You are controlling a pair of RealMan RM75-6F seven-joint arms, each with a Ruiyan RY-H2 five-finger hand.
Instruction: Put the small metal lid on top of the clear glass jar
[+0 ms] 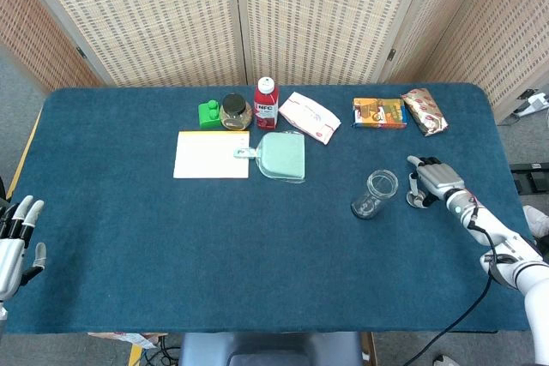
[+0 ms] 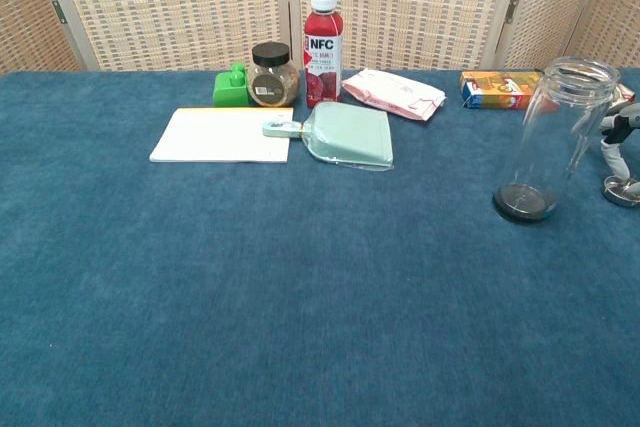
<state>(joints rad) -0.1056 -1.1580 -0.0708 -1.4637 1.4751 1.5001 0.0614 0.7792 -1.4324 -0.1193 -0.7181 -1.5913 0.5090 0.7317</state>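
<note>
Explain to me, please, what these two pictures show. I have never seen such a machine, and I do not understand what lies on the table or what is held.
This is a robot with two arms that end in mechanical hands, working at a table with a dark blue cloth. One picture looks down from its head; the other looks forward from its chest.

The right hand reaches down over a small round metal lid, beside an upright clear glass jar. Whether it already grips the lid cannot be told. The left hand waits at the left table edge, fingers apart, holding nothing.

At the back lie a red juice bottle, a pale green dustpan, a white paper sheet and some snack packets.
</note>
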